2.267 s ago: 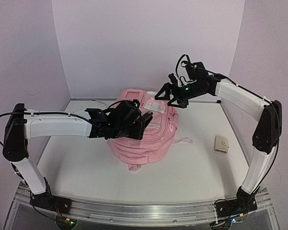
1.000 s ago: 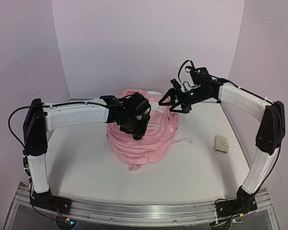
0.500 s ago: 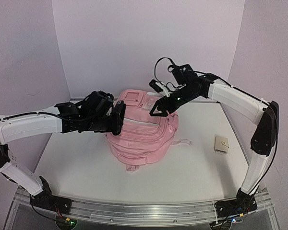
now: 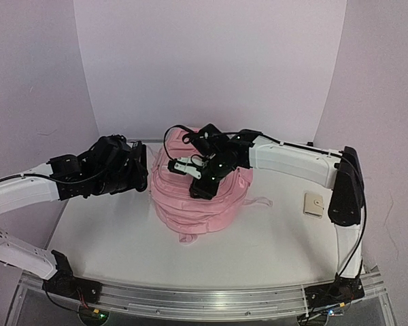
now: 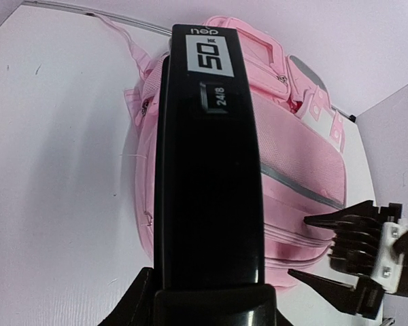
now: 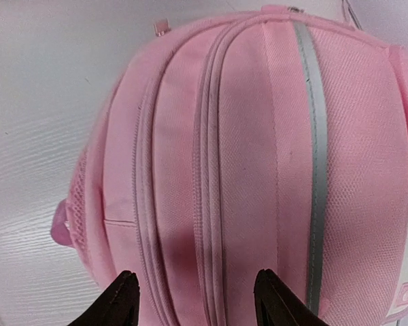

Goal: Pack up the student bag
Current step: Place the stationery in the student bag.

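The student bag is a big pink backpack lying in the middle of the table, also filling the right wrist view. My left gripper hovers just left of the bag, shut on a long black stapler with a white "50" label. The stapler points toward the bag and hides part of it. My right gripper hangs over the bag's front, jaws open, its fingertips straddling the zip lines without pinching fabric. Its black fingers show at the right of the left wrist view.
A small beige wallet-like case lies on the white table to the right of the bag. A pale strap trails from the bag's right side. Walls enclose the back and both sides.
The right arm swung from the back right down over the bag's front and its jaws narrowed. The left arm drew back to the left, off the bag, still carrying the stapler.
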`<state>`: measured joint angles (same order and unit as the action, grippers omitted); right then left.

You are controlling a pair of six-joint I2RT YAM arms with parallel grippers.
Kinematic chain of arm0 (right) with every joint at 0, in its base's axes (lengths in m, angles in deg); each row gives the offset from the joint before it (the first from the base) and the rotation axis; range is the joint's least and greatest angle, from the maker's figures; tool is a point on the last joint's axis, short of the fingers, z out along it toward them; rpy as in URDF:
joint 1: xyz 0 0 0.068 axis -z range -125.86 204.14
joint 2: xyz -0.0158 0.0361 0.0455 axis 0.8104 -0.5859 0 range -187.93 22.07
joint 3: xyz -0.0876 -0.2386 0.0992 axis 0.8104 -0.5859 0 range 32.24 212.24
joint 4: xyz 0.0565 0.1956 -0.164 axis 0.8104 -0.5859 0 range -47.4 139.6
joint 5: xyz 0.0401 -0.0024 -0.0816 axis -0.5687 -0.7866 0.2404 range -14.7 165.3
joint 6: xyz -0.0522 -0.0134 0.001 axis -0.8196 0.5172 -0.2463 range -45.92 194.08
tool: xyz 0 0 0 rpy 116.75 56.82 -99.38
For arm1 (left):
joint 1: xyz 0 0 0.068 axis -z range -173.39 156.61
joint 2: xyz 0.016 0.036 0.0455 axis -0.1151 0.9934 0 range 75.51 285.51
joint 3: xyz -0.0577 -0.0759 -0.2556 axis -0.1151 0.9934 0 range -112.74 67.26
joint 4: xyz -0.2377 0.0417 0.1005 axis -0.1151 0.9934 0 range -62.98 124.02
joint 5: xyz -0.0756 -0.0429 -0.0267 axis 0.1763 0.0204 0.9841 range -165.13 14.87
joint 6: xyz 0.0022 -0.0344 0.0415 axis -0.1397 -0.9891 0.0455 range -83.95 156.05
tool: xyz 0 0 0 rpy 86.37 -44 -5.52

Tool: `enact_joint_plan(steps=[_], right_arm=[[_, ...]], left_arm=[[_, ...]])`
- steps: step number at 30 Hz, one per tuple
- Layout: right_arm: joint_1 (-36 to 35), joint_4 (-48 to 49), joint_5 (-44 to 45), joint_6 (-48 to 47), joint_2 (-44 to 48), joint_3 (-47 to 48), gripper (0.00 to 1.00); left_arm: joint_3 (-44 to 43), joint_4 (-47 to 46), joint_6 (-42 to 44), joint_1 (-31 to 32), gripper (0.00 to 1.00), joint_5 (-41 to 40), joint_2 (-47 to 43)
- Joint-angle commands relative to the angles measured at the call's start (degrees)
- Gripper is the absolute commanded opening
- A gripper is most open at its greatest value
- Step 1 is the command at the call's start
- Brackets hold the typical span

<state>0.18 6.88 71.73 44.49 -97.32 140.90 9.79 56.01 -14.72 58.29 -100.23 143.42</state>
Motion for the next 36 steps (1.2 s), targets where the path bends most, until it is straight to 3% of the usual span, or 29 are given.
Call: enact_joint_plan(steps=[1,5,11,15,21,26,36], right_arm=[[-0.5,2.9,9.9,-2.7,-2.2,3.4,0.56],[-0.5,3.7,13.8,-2.6,-2.1,4.7,0.44],[-0.5,3.8,15.0,-3.1,-0.8,6.6,0.41],[-0.5,3.7,15.8,-4.1,-0.5,7.1,0.32],[-0.4,3.6,12.7,-3.5,1.2,7.2,0.29],[-0.1,2.4,9.5,-3.3,2.8,6.2,0.12],[2.5,-3.9,1.3,0.0,1.4,10.2,0.24]], left_arm=[[0.5,-2.6,-2.1,-0.1,0.0,-3.0,-3.6],[1.8,-2.7,-2.6,-0.1,0.0,-2.9,-4.9],[2.9,-3.2,-2.5,-0.1,0.0,-2.4,-5.2],[3.9,-3.6,-2.6,-0.2,0.0,-2.0,-5.6],[5.0,-4.0,-2.7,-0.1,0.0,-1.6,-6.8],[4.3,-4.4,-1.8,-0.2,0.0,-1.9,-6.1],[3.2,-5.8,-0.3,-0.1,0.0,-1.5,-4.3]])
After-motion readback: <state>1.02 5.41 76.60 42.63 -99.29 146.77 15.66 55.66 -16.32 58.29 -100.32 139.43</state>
